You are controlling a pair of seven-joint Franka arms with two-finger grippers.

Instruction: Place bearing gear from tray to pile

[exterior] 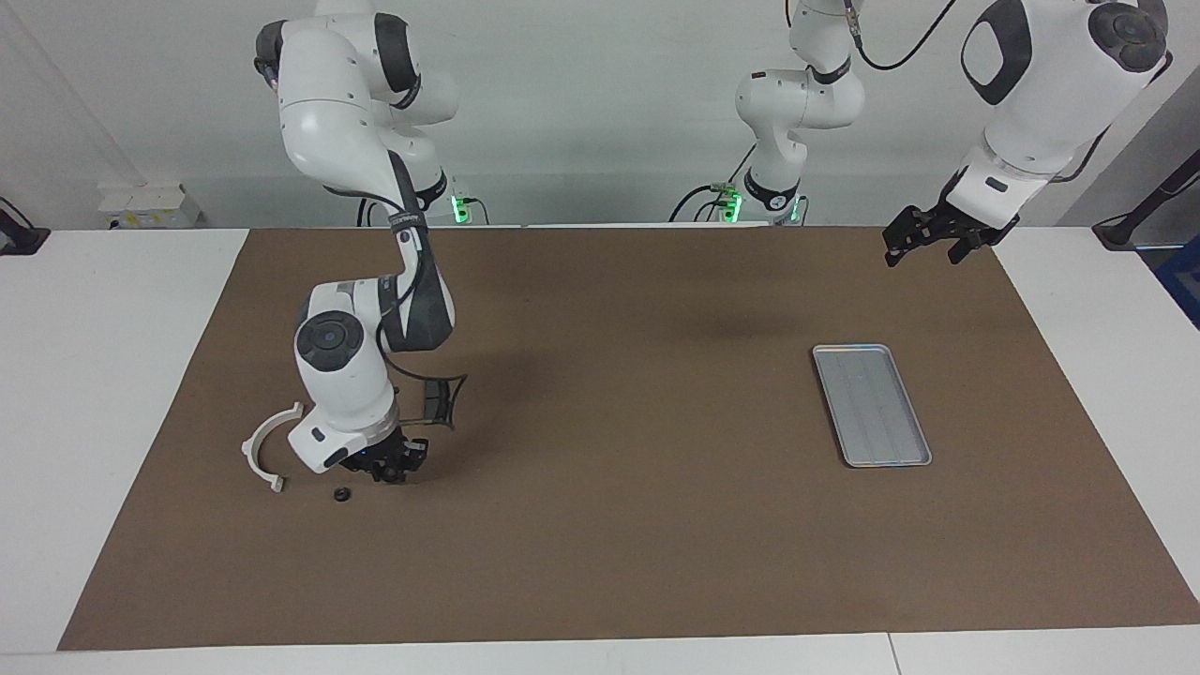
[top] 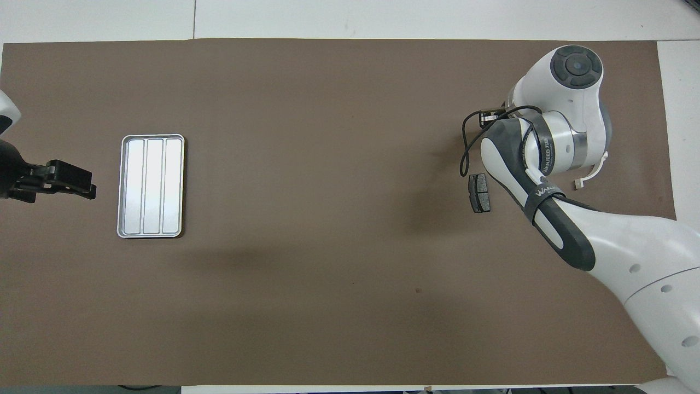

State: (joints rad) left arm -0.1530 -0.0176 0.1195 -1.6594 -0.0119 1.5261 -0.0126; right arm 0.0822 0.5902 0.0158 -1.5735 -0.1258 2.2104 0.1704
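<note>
Two robot arms work at a surface (exterior: pixel 1078 394) covered by a brown mat (exterior: pixel 637 525). The facing view shows what the overhead view hides: the right hand (exterior: pixel 389 473) is lowered almost to the mat, and a small dark round part, the bearing gear (exterior: pixel 342 494), lies on the mat just beside it, apart from the fingertips. The right hand's fingers are partly closed, most likely on a part, though none can be seen between them. In the overhead view the right arm's wrist covers that hand and the gear.

The overhead view shows one dark grey brake-pad plate (top: pixel 480 192) lying clear on the mat, nearer to the robots than the wrist. The white semicircular bracket (exterior: pixel 265 450) of the pile shows fully in the facing view, but only as a sliver beneath the arm from overhead.

The silver tray (exterior: pixel 872 405) lies toward the left arm's end with only its ridges showing. The left hand (exterior: pixel 923 246) waits raised over the mat's edge, fingers wide apart, holding nothing.

A pale wall stands at the robots' end.
</note>
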